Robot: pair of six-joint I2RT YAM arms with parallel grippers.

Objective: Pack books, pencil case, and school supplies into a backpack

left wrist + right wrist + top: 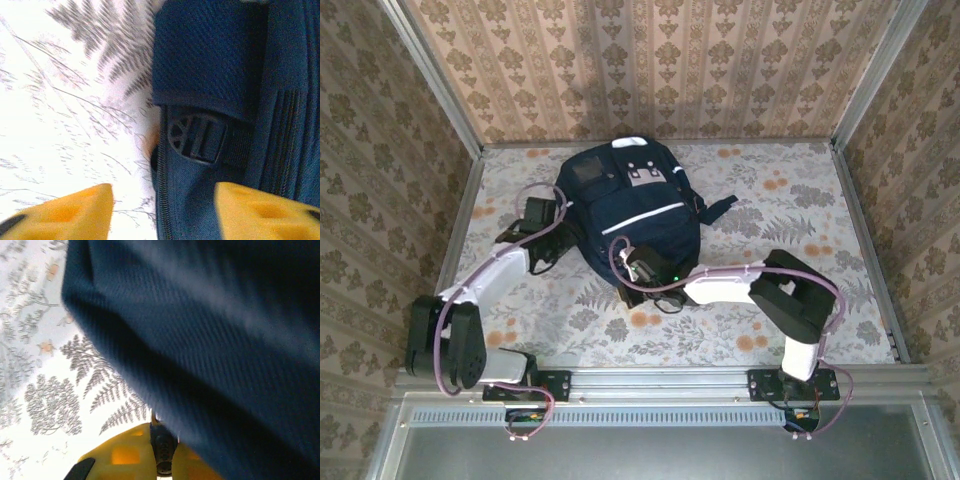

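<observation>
**Status.** The backpack lies flat on the worktop, towards its far side, with its near edge facing the 2 arm bases.

**Left gripper**. It is positioned against the left flank of the backpack. In the left wrist view its fingers are spread, with nothing between them. One finger is over the worktop and the other over the fabric. A zipper line and a black strap buckle lie just ahead of the gap.

**Right gripper**. It is positioned at the near edge of the backpack. In the right wrist view its fingers are pressed together, and navy fabric hangs directly over them. Whether they pinch a fold or a zipper tab cannot be determined.

**Step in hand (judgement).** The arms are working on the backpack's opening or closure, not carrying an item.

**Next move (judgement).**
1. Align the left fingers across the zipper line.
2. Bring them together on the fabric or the pull.
3. Use the right arm to steady the near edge, since loose cloth may slip or bunch.
</observation>
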